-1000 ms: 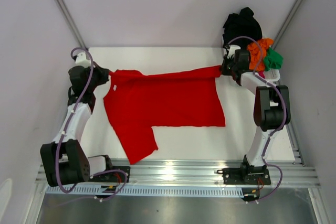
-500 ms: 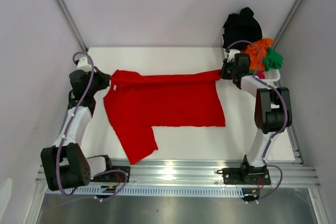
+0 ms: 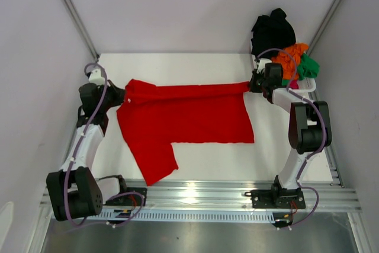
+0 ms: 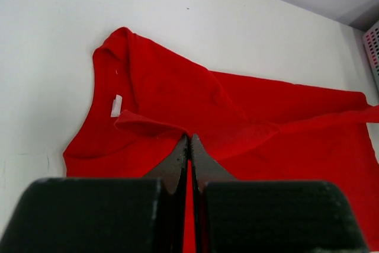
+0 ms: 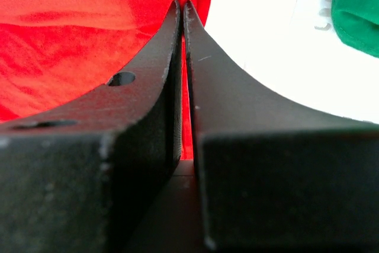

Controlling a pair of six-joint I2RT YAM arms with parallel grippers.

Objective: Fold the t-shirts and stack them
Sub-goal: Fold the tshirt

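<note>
The large red t-shirt (image 3: 183, 117) lies spread on the white table, its far edge pulled taut between my two grippers. My left gripper (image 3: 122, 94) is shut on the shirt's far left corner near the collar; the left wrist view shows the red cloth (image 4: 249, 128) pinched at the gripper (image 4: 190, 137). My right gripper (image 3: 251, 83) is shut on the far right corner; the right wrist view shows red cloth (image 5: 71, 39) between its closed fingers (image 5: 182, 4). Black (image 3: 272, 31), orange (image 3: 290, 57), green (image 3: 308, 66) and a little of a pink shirt sit piled at the back right.
The pile rests in a white plastic basket (image 3: 305, 89) at the table's back right corner; its mesh shows in the left wrist view (image 4: 373, 45). Grey walls close in the table at the back and sides. A metal rail (image 3: 195, 197) runs along the near edge.
Both grippers have drifted slightly toward the near side, keeping hold of the shirt's far edge, which now lies a little lower and straighter across the table.
</note>
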